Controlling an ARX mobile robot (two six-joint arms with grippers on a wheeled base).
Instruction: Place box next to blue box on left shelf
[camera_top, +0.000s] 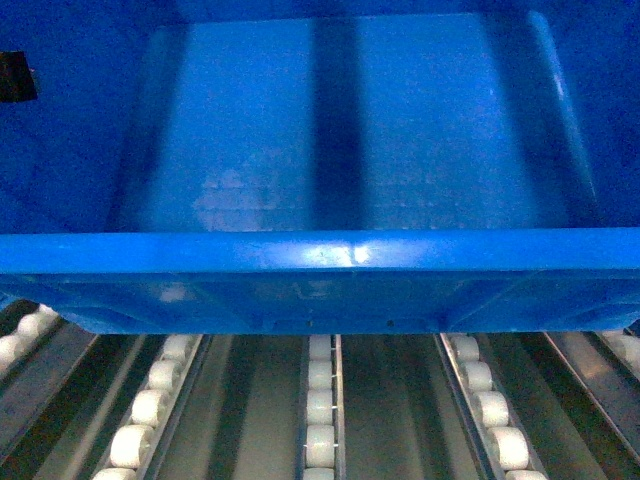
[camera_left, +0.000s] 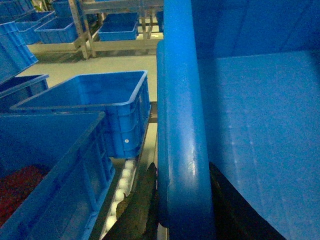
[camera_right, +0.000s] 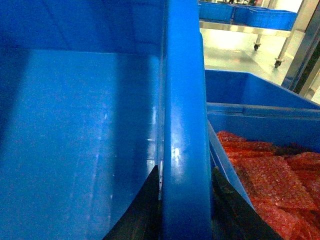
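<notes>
The box (camera_top: 340, 150) is a large bright-blue crate that fills the top of the head view, its near rim level above the left shelf's white rollers (camera_top: 320, 420). My left gripper (camera_left: 182, 200) is shut on the box's left rim (camera_left: 182, 125), one dark finger (camera_left: 142, 200) outside the wall and one inside. My right gripper (camera_right: 185, 200) is shut on the right rim (camera_right: 182, 125) in the same way. An empty blue box (camera_left: 100, 100) sits on the rollers (camera_left: 125, 180) to the left. Both grippers are hidden in the head view.
A nearer blue crate (camera_left: 50, 165) with red contents stands close on the left of the held box. Another blue crate (camera_right: 260, 180) holding red bubble wrap sits tight against its right side. Racks with more blue bins (camera_left: 115, 30) stand across the floor.
</notes>
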